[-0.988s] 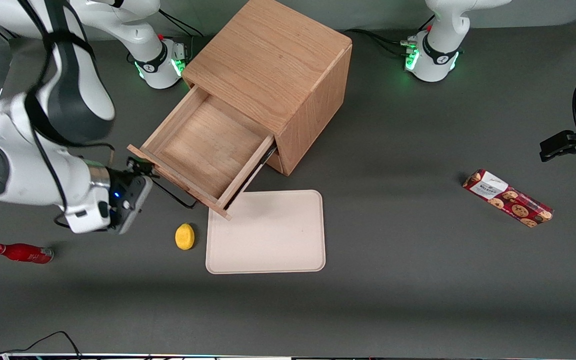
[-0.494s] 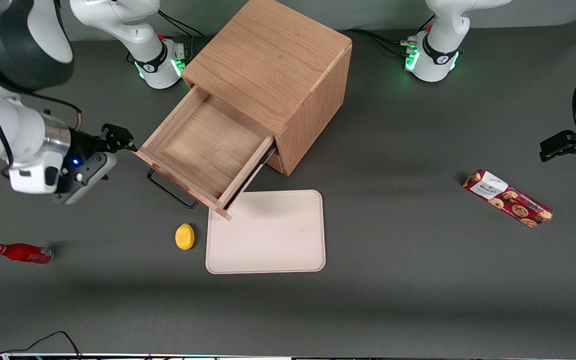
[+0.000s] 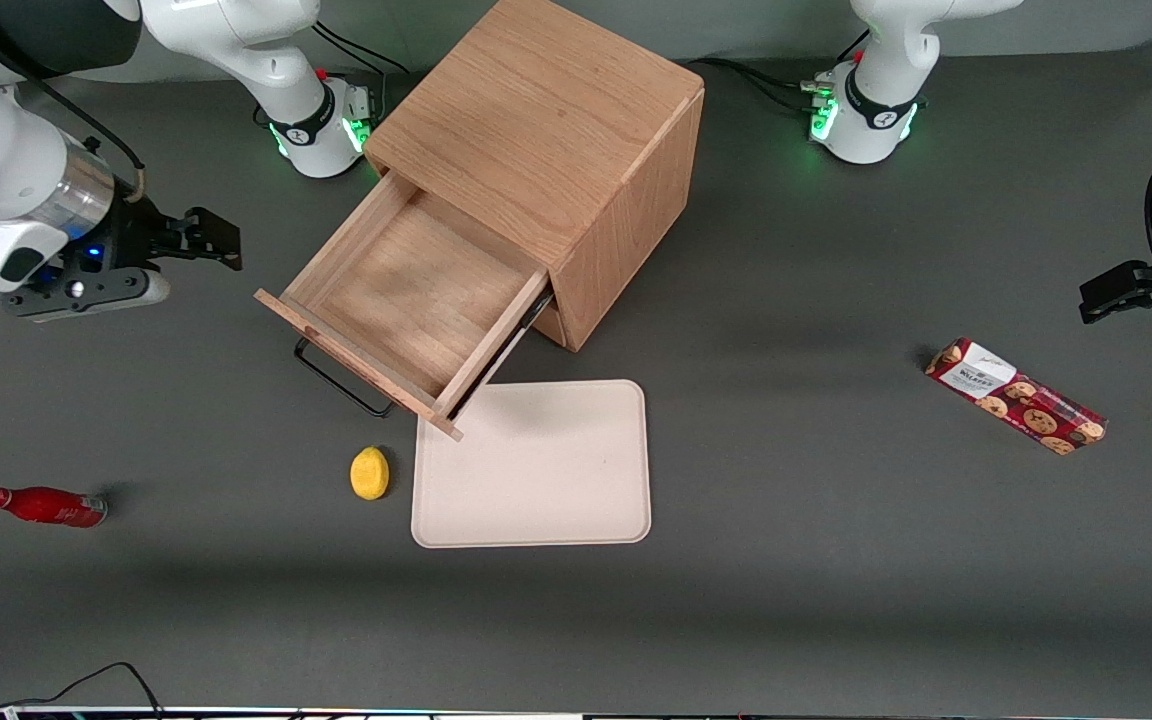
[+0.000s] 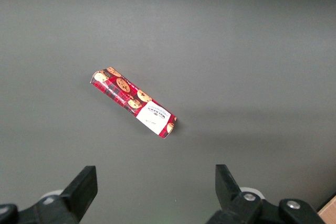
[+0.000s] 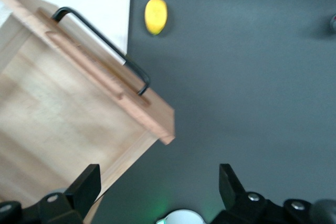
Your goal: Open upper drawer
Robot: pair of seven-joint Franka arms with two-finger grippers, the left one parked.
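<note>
The upper drawer [image 3: 416, 290] of the oak cabinet [image 3: 556, 130] stands pulled far out and is empty inside. Its thin dark bar handle [image 3: 341, 385] faces the front camera. My right gripper [image 3: 219, 240] is open and holds nothing. It hangs above the table, apart from the drawer's front corner, toward the working arm's end. In the right wrist view the gripper [image 5: 159, 182] is over bare table beside the drawer [image 5: 63, 108], and the handle [image 5: 102, 51] is free.
A cream tray [image 3: 532, 463] lies just in front of the open drawer, with a yellow lemon [image 3: 369, 472] beside it. A red bottle [image 3: 41, 506] lies at the working arm's end. A red cookie box [image 3: 1016, 396] lies toward the parked arm's end.
My gripper has left the drawer's handle and drawn back, farther from the front camera and toward the working arm's end. The drawer stays pulled out.
</note>
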